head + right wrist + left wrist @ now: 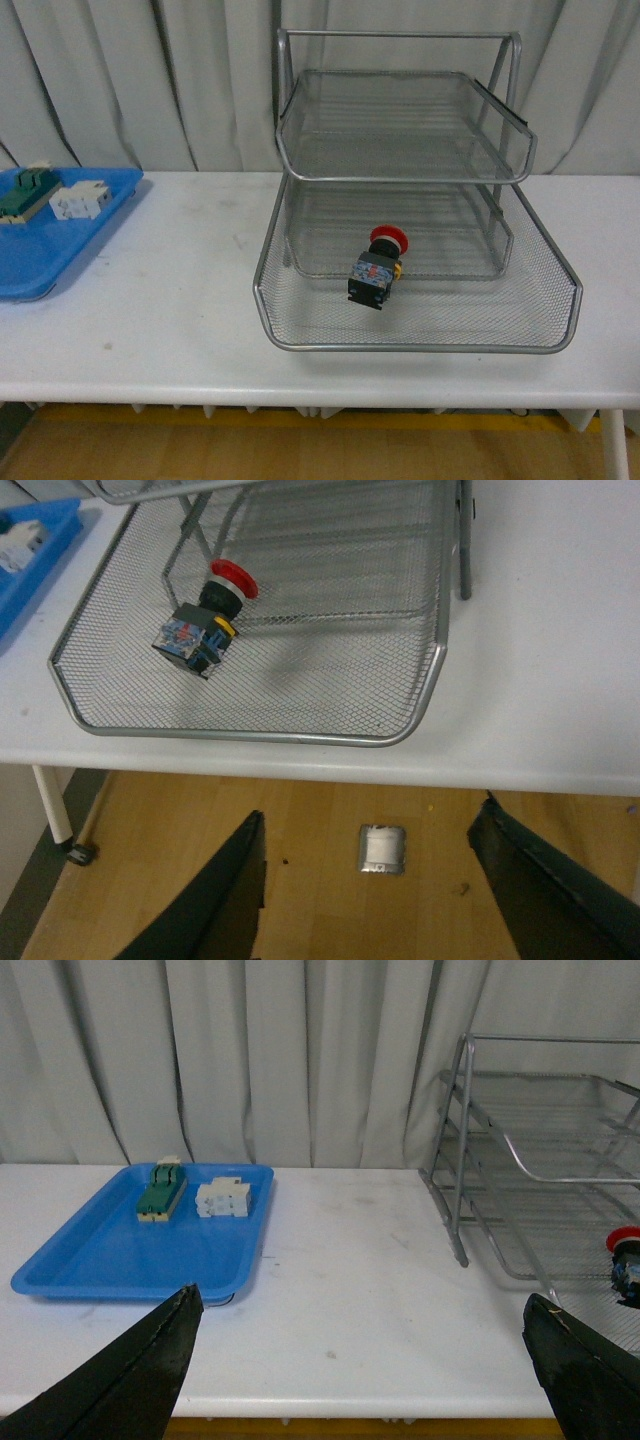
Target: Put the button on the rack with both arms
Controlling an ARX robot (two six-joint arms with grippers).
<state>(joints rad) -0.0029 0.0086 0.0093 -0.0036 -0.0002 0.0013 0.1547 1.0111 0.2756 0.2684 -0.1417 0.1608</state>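
Emergency-stop button lies tipped in the wire rack's bottom tier.
Our left gripper and right gripper gape empty; jostling the rack could roll it.

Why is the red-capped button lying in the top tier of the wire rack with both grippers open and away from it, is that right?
Not quite. The button lies in the bottom tier of the rack, not the top; the front view shows the upper tiers holding nothing. The rest holds: the left gripper and right gripper are open and clear of it.
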